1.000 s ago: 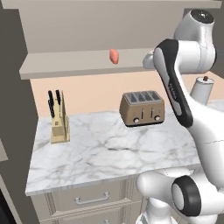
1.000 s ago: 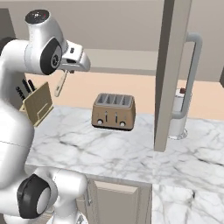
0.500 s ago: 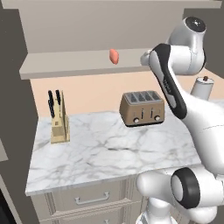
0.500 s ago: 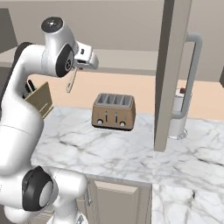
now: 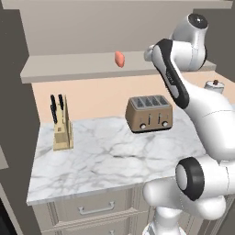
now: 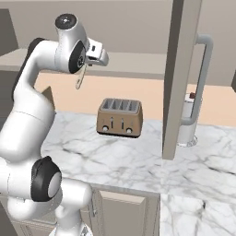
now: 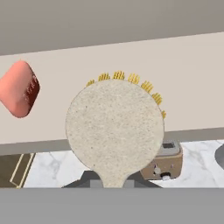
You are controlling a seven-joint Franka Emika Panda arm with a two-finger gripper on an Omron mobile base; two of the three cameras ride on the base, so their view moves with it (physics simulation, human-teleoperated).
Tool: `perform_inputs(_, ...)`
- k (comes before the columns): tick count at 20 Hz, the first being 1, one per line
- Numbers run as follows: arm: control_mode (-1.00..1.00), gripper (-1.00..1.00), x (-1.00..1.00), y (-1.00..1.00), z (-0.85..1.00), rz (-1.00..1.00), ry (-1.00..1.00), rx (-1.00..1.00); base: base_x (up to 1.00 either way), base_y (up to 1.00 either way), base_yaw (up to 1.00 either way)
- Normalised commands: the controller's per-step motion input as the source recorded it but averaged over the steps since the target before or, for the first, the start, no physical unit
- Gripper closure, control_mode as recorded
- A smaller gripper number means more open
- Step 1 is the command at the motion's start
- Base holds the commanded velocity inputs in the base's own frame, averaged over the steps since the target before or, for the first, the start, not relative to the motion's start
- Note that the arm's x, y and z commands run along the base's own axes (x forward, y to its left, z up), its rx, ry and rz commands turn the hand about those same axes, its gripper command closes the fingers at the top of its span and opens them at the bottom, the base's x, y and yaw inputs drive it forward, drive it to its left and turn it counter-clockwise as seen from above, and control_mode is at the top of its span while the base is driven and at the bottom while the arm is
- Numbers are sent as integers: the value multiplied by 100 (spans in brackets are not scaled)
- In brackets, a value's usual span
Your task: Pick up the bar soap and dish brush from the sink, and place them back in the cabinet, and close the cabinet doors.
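Observation:
My gripper [image 6: 100, 54] is raised to the level of the open cabinet's shelf [image 6: 138, 64] and is shut on the dish brush [image 6: 82, 77], whose thin handle hangs below the hand. In the hand view the brush's round cream head [image 7: 114, 131] stands close between my fingertips [image 7: 89, 178], with yellow bristles along its far edge. The salmon bar soap [image 5: 119, 58] lies on the shelf [image 5: 69, 69], left of the brush in the hand view [image 7: 19, 89]. One cabinet door [image 6: 179, 69] stands open edge-on, its silver bar handle [image 6: 205, 78] facing right. The sink is out of view.
On the marble counter [image 5: 105, 160] below the shelf stand a brown toaster [image 5: 149, 114], a knife block [image 5: 60, 128] to the left, and a white canister [image 6: 189, 120] behind the open door. Drawers [image 5: 96, 209] run under the counter edge.
The arm has swung the gripper and the held dish brush to the right and slightly up, closer to the cabinet shelf. The soap has stayed put.

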Motion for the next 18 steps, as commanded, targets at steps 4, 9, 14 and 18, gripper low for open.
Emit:
perform_inputs(4, -100, 100, 45, 0, 5, 1, 0, 0, 0, 0, 0)
perform_inputs(9, -100, 100, 36, 0, 0, 3, -4, 0, 0, 0, 0)
perform_inputs(14, -100, 100, 24, 0, -1, 4, -11, 0, 0, 0, 0)
perform_inputs(18, -100, 100, 16, 0, -9, 5, -14, 0, 0, 0, 0)
